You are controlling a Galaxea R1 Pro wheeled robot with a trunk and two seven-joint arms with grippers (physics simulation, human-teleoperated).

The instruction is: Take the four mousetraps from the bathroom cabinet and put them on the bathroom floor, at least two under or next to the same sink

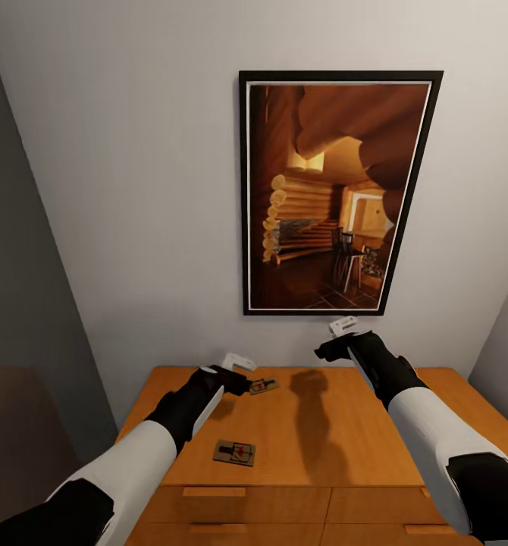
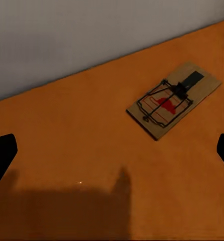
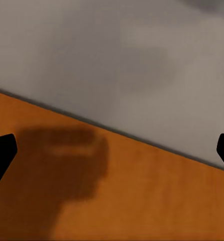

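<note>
Two mousetraps lie on the flat top of the orange-brown cabinet (image 1: 337, 447). One mousetrap (image 1: 263, 385) (image 2: 173, 99) sits near the back wall. The other mousetrap (image 1: 234, 453) lies closer to the front edge. My left gripper (image 1: 241, 385) (image 2: 112, 155) hovers open just beside the rear trap, with nothing between its black fingertips (image 2: 1, 156). My right gripper (image 1: 324, 353) (image 3: 112, 150) hangs open above the back of the cabinet top, facing the wall, with its shadow on the wood.
A large black-framed picture (image 1: 337, 189) of a log interior hangs on the pale wall right behind the cabinet. Drawer fronts with wooden bar handles (image 1: 214, 491) face me. A grey wall panel (image 1: 19, 303) stands at the left, another wall corner at the right.
</note>
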